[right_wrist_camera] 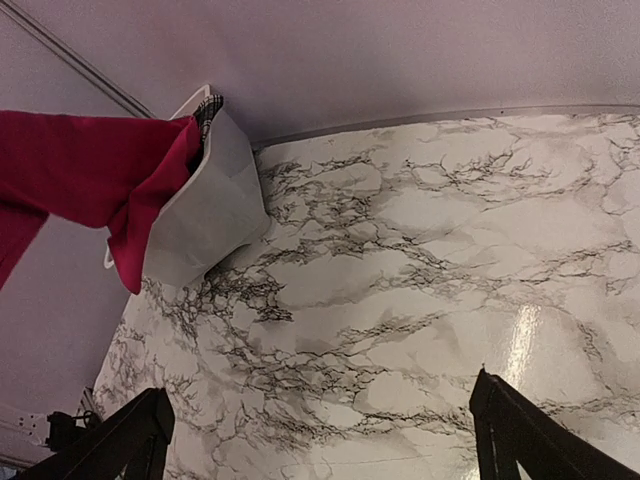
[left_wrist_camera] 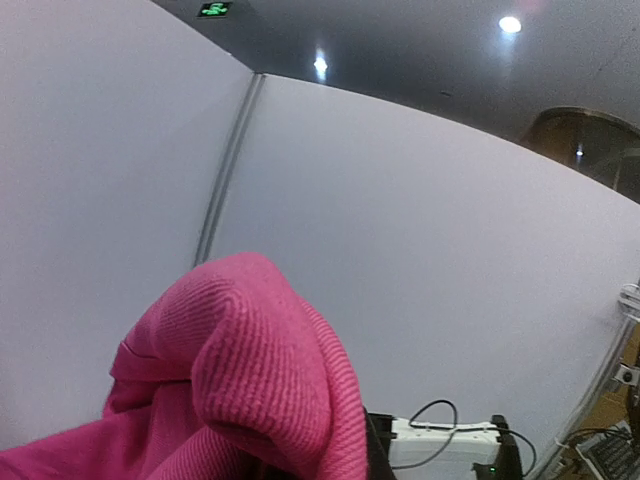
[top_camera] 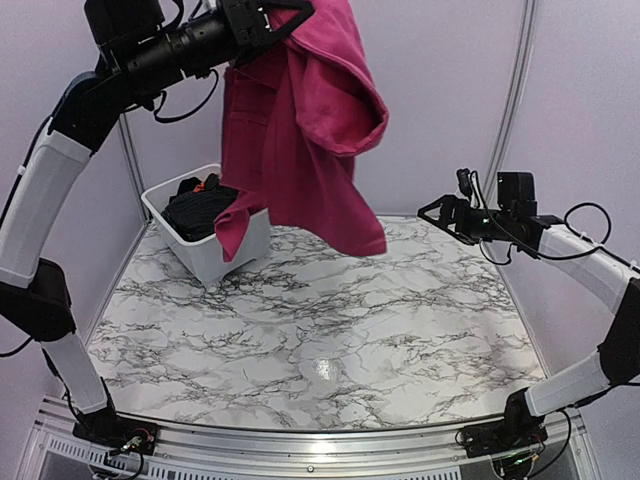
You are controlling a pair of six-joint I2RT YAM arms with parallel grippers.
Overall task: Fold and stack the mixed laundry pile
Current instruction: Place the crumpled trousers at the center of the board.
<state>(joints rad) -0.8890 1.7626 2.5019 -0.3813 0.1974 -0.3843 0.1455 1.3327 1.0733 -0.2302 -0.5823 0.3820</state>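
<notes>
My left gripper (top_camera: pixel 283 20) is raised high at the back left and is shut on the top of the large magenta-pink cloth (top_camera: pixel 300 120). The cloth hangs down in folds, and its lower corner drapes over the tub's right rim. In the left wrist view the cloth (left_wrist_camera: pixel 250 380) covers the fingers. A black garment (top_camera: pixel 198 208) and a bit of orange garment (top_camera: pixel 211 183) lie in the white tub (top_camera: pixel 205 258). A dark plaid piece (right_wrist_camera: pixel 208 106) shows at the tub's rim. My right gripper (top_camera: pixel 440 212) is open and empty above the table's right side, fingers (right_wrist_camera: pixel 520 430) wide apart.
The marble table top (top_camera: pixel 330 330) spreads in front of the tub and below the hanging cloth. The tub (right_wrist_camera: pixel 215 215) stands at the back left near the wall. Pale booth walls close in the back and both sides.
</notes>
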